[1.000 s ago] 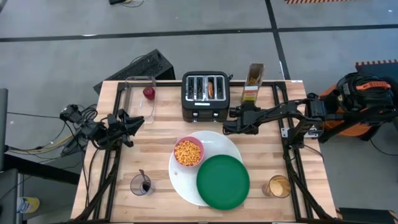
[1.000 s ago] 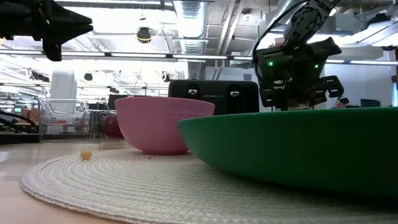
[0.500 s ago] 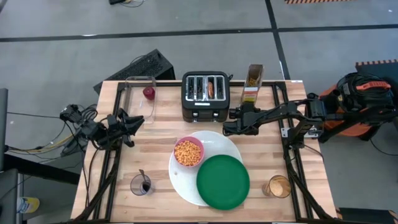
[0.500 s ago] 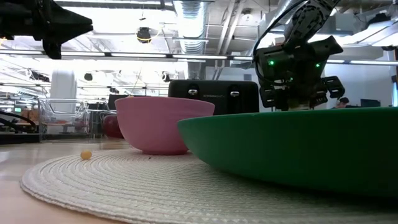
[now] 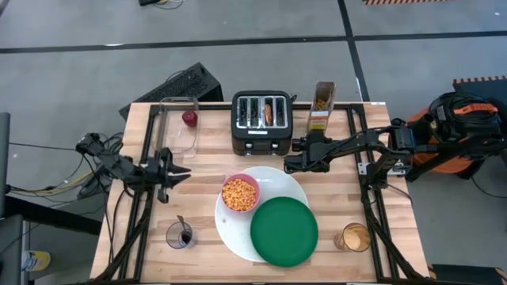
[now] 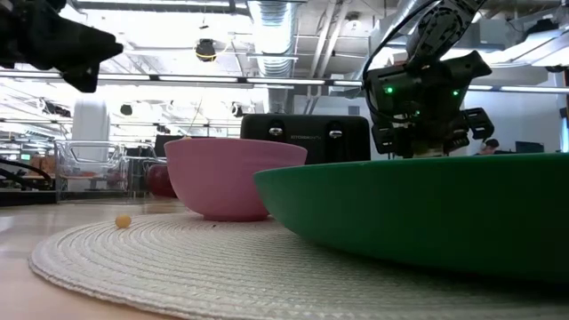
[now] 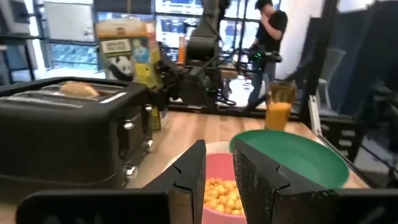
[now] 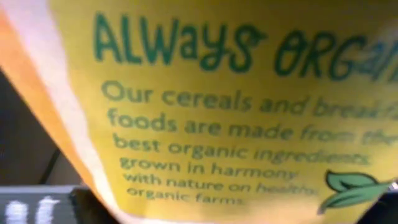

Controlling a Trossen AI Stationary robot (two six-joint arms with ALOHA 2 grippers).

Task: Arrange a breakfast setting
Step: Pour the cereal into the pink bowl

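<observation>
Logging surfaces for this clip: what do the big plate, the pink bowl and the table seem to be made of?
Big plate: looks woven, perhaps wicker or moulded; concentric ribs, matte off-white. Pink bowl: probably plastic; smooth, even colour, soft sheen. Table: wood, butcher-block style; pale glued strips with visible grain.

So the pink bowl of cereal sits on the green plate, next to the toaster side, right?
Not quite. In the high view the pink bowl of orange cereal sits on the big white plate, beside the green plate, which lies on the same white plate. It is on the toaster side.
</observation>
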